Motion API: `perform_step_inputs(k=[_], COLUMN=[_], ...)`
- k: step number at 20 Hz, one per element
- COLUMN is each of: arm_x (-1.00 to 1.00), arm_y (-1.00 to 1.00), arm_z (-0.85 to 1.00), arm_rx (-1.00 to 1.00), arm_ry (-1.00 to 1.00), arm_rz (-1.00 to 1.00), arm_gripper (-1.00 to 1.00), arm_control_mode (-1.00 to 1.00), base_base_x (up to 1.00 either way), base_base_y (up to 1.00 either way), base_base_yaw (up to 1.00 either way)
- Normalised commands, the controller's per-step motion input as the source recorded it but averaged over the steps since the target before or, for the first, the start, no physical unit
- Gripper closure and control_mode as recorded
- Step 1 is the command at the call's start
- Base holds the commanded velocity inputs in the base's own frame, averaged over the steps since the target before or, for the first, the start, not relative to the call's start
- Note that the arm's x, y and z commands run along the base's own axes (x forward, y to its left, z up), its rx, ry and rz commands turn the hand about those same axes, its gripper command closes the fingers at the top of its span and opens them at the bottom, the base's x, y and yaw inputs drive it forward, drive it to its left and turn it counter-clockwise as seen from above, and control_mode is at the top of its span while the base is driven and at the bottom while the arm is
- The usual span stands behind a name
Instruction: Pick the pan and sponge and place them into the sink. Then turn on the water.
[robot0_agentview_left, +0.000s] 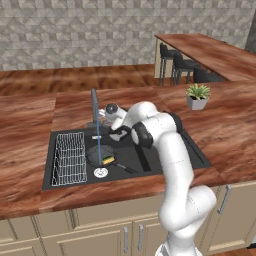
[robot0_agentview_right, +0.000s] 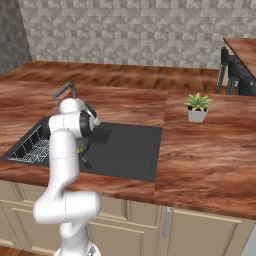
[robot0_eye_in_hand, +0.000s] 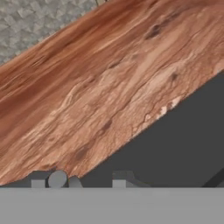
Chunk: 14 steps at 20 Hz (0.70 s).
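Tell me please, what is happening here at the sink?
A white robot arm is working over a black sink set in a wooden counter. The pan already lies in the basin with the sponge on it, and a thin blue stream of water runs from the faucet. The gripper is up by the faucet base; its fingers seem to hold nothing.

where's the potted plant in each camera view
Left base view: the potted plant stands on the wooden counter at upper right, beyond the sink.
Right base view: right of centre, past the sink's far right corner.
Hand view: not in it.
Shared landmark: the sink's black edge against the counter.
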Motion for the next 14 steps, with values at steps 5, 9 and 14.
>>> perform_step_inputs(k=[5,9,14], arm_x=[-0.18,-0.21,-0.22], arm_y=[-0.46,-0.42,-0.43], arm_z=[0.03,0.13,0.18], arm_rx=[0.11,0.10,0.10], arm_ry=[0.00,-0.01,-0.02], arm_rz=[0.00,0.02,0.02], arm_gripper=[1.00,1.00,1.00], arm_control_mode=[-1.00,-1.00,-1.00], base_base_x=[0.00,0.00,0.00], base_base_y=[0.00,0.00,0.00], base_base_yaw=[0.00,0.00,0.00])
